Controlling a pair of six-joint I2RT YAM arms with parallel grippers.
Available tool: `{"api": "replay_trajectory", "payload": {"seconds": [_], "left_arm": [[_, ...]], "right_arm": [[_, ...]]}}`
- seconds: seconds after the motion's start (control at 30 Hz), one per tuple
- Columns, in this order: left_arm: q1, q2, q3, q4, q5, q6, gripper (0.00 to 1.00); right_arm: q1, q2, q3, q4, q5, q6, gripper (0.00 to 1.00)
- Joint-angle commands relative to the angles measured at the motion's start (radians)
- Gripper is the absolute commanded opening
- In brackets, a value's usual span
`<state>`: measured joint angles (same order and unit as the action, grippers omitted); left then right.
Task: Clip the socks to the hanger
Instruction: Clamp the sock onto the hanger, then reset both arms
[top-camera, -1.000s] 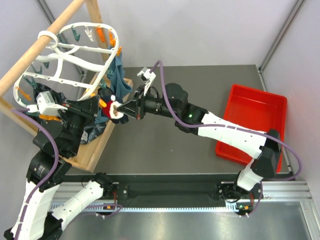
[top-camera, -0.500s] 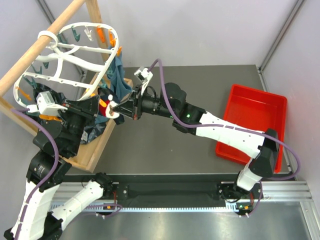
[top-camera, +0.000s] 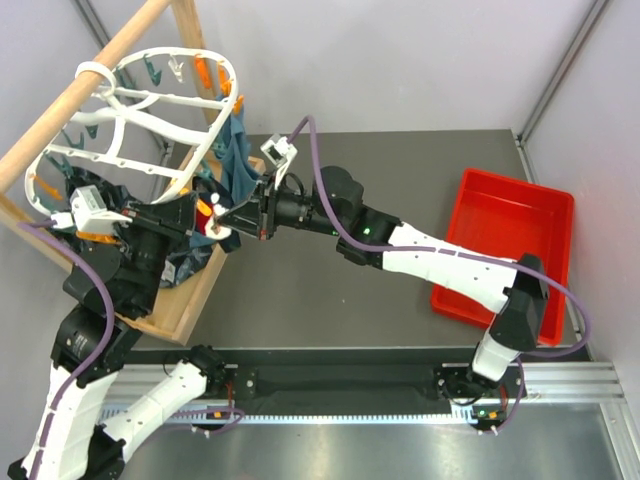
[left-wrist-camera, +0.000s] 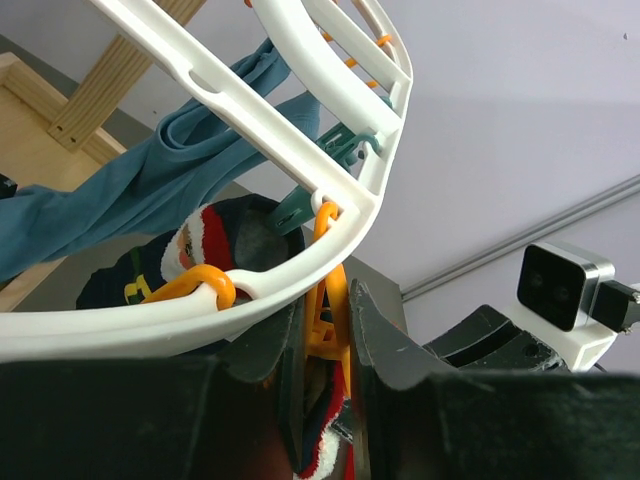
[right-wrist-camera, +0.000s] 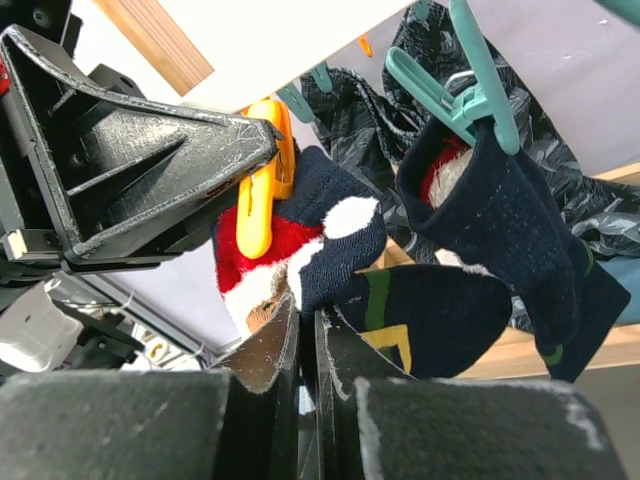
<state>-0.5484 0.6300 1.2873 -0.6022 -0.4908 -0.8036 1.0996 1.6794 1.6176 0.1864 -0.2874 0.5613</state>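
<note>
The right gripper (right-wrist-camera: 308, 315) clamps a sock (right-wrist-camera: 340, 245) beside the left gripper (left-wrist-camera: 325, 300), which squeezes a clip (left-wrist-camera: 322, 335). The bin (top-camera: 510, 240) lies well to the right of the right gripper.

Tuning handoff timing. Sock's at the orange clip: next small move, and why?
Probably the left gripper should open to let the orange clip close on the sock. The left gripper pinches that clip and the cuff lies against it, but whether it sits between the clip's tips is unclear.
</note>
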Motion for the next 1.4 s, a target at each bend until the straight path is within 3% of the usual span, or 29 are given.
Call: {"api": "replay_trajectory", "payload": {"seconds": [0.0,0.07,0.1,0.27,0.43,0.7,0.83,1.0,1.1,1.27,1.37], "left_arm": [[-0.01,0.002,-0.008,-0.044,0.124,-0.002,0.11],[-0.01,0.0,-0.009,-0.044,0.126,0.001,0.2],[-0.01,-0.003,-0.008,-0.045,0.126,0.001,0.3],[-0.01,-0.013,-0.006,-0.047,0.121,0.009,0.5],[-0.01,-0.03,-0.002,-0.056,0.12,0.023,0.58],[-0.01,-0.099,0.021,-0.096,0.098,0.072,0.64],[-0.01,-0.142,0.03,-0.119,0.101,0.099,0.65],[-0.01,-0.22,0.026,-0.14,0.115,0.142,0.66],[-0.01,-0.265,0.02,-0.143,0.129,0.153,0.69],[-0.01,-0.296,0.021,-0.13,0.237,0.182,0.71],[-0.008,-0.254,0.02,-0.105,0.396,0.214,0.69]], "right_arm": [[0.017,0.0,0.059,0.071,-0.015,0.023,0.0],[0.017,0.003,0.059,0.079,-0.012,0.031,0.0],[0.017,0.003,0.059,0.081,-0.01,0.034,0.01],[0.019,0.023,0.065,0.1,-0.012,0.051,0.03],[0.017,0.045,0.071,0.12,-0.012,0.077,0.05],[0.017,0.094,0.11,0.117,-0.01,0.083,0.15],[0.017,0.111,0.117,0.084,0.007,0.068,0.24],[0.017,0.109,0.116,0.033,0.028,0.039,0.44],[0.017,0.091,0.116,-0.025,0.053,-0.006,0.47],[0.017,0.022,0.074,-0.134,0.137,-0.129,0.54],[0.011,-0.047,-0.002,-0.183,0.204,-0.196,0.62]]}}
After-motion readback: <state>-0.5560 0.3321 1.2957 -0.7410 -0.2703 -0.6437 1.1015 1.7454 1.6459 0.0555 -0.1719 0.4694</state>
